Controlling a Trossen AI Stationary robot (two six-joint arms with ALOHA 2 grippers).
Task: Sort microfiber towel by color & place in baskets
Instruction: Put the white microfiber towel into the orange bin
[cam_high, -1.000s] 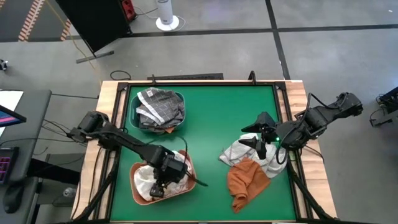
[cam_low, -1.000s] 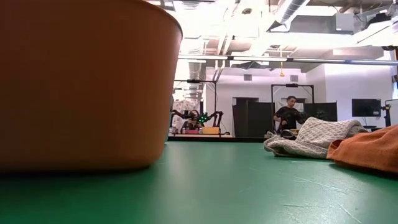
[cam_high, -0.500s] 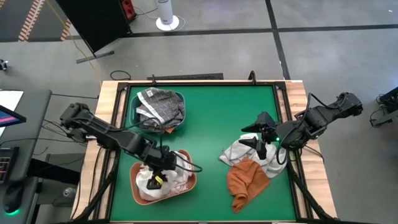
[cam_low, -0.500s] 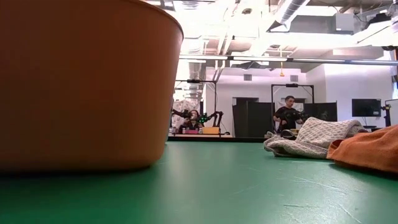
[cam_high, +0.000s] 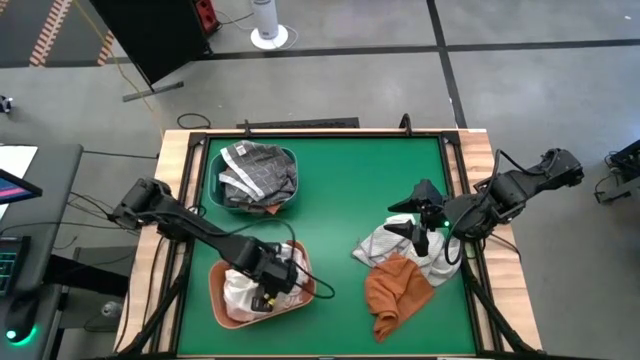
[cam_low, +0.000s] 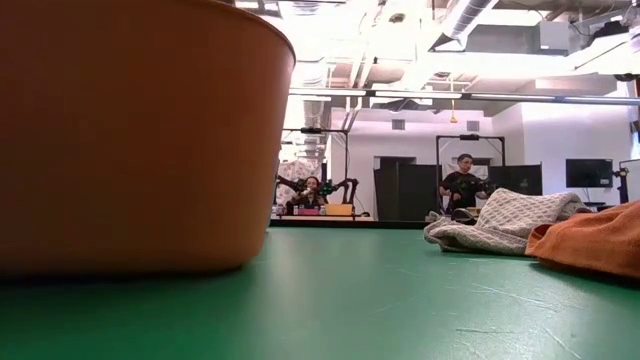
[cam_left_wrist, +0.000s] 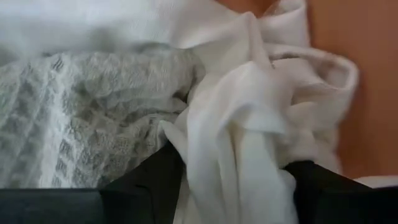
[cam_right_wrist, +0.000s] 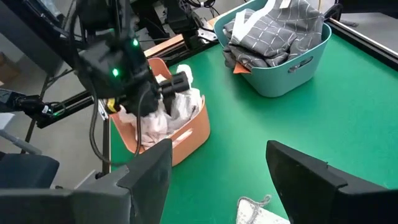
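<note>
My left gripper (cam_high: 268, 288) is open and down in the salmon basket (cam_high: 216, 300), among white and pale checked towels (cam_left_wrist: 93, 124). My right gripper (cam_high: 414, 230) is open and hovers over a pale checked towel (cam_high: 385, 242) lying on the green table beside a rust orange towel (cam_high: 396, 290). The teal basket (cam_high: 209, 180) holds grey towels with white grid lines (cam_high: 255, 170). A rust corner (cam_right_wrist: 239, 67) shows under them. In the low view the salmon basket wall (cam_low: 130, 130) fills the left side, and both loose towels (cam_low: 500, 220) lie at the right. My left gripper (cam_left_wrist: 233, 186) has a bunched fold of the white towel (cam_left_wrist: 249, 143) between its open fingers (cam_left_wrist: 155, 180). The fold lies against both of them. The fingers come from above into the basket. The towel rests on the pile in the basket.
The two baskets stand along the table's left side, with the teal one far and the salmon one near. Bare green mat (cam_high: 350, 180) lies between the baskets and the loose towels. Black rails (cam_high: 185, 150) frame the mat. People sit far off in the room behind it.
My left gripper stayed in the salmon basket. It shifted slightly toward the table's left edge and then back toward the right and near edges, while the arm's rear joints swung out and returned.
</note>
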